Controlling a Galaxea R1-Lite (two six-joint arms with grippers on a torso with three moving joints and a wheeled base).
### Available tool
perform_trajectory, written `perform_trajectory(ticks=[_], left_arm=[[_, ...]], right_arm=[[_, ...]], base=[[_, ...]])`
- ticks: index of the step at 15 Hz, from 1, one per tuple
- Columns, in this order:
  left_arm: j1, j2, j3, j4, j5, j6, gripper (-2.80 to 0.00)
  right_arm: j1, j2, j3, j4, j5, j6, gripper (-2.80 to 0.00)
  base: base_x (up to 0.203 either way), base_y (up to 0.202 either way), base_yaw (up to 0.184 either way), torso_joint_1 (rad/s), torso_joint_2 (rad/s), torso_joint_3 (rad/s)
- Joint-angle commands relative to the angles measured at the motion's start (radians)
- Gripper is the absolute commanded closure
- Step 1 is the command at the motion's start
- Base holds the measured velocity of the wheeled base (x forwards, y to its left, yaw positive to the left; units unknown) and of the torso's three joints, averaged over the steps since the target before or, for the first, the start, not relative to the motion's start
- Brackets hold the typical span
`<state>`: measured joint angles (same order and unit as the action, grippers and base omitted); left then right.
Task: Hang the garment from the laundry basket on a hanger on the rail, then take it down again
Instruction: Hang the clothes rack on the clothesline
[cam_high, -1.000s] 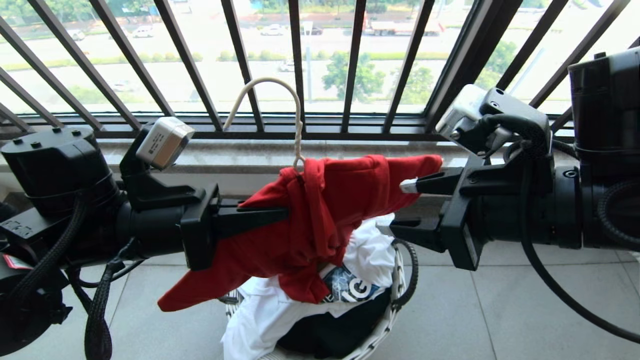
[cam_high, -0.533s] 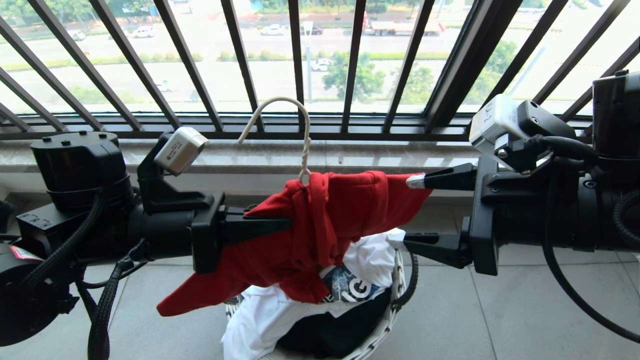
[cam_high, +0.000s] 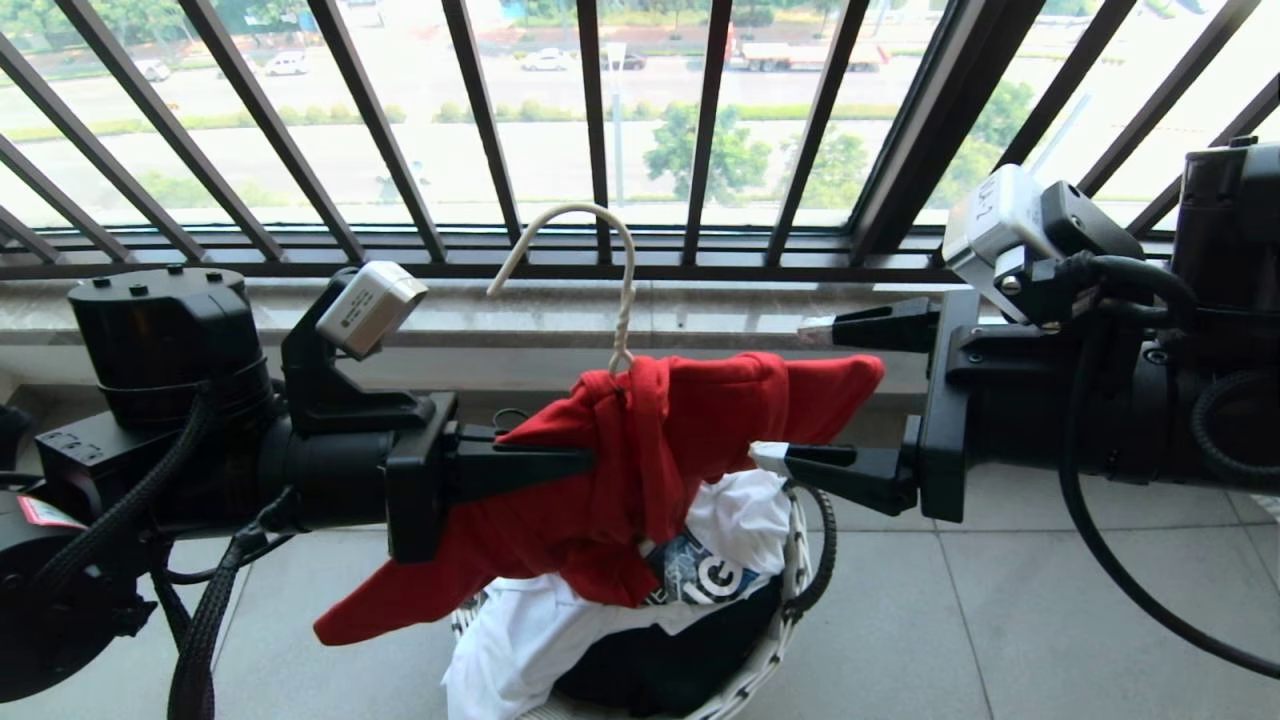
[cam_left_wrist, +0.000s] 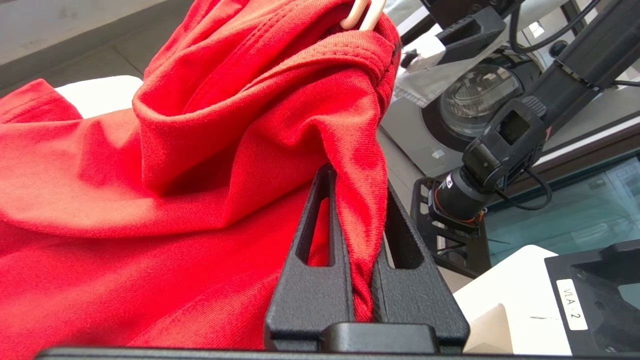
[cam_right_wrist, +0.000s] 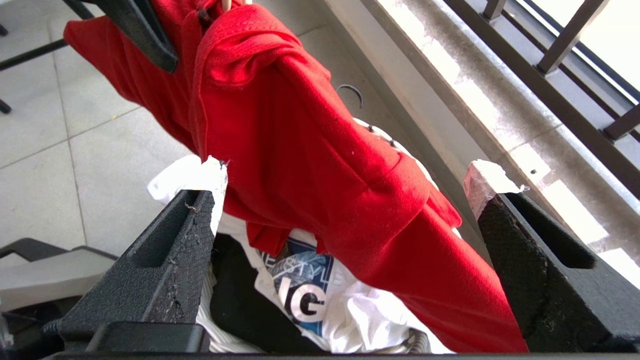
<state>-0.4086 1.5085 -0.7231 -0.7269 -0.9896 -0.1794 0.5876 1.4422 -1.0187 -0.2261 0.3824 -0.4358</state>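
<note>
The red T-shirt (cam_high: 650, 450), draped on the hanger (cam_high: 600, 270), is pinched by the left gripper (cam_high: 585, 462); its far shoulder lies between the right gripper's (cam_high: 805, 395) spread fingers.

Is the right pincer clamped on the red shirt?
No: the right pincer stands wide open around the red shirt, with clear gaps on both sides.

We see matte black arms, braided black cables, silver-grey wrist cameras. Left gripper (cam_high: 585, 462) at frame's centre-left: plain black fingers. Right gripper (cam_high: 795, 392) at centre-right: white-taped fingertips (cam_right_wrist: 487, 182).
</note>
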Motion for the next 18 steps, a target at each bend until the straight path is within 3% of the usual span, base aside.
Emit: perform_trajectory(ticks=[1, 6, 10, 18], left_arm=[[-0.025, -0.014, 0.005, 0.002, -0.006, -0.002, 0.0], [-0.049, -0.042, 0.019, 0.003, -0.006, -0.002, 0.0], [-0.089, -0.055, 0.037, 0.003, -0.006, -0.002, 0.0], [-0.145, -0.053, 0.053, 0.004, -0.006, -0.002, 0.0]], right_arm=[[-0.02, 0.069, 0.056, -0.151, 0.052, -0.01, -2.8], [-0.022, 0.061, 0.12, -0.156, 0.184, -0.096, -2.8], [-0.02, 0.06, 0.129, -0.153, 0.231, -0.1, -2.8], [-0.002, 0.067, 0.132, -0.156, 0.237, -0.098, -2.8]], base=[[0.0, 0.0, 0.0, 0.0, 0.0, 0.0], [0.0, 0.0, 0.0, 0.0, 0.0, 0.0], [0.0, 0.0, 0.0, 0.0, 0.0, 0.0], [0.0, 0.0, 0.0, 0.0, 0.0, 0.0]])
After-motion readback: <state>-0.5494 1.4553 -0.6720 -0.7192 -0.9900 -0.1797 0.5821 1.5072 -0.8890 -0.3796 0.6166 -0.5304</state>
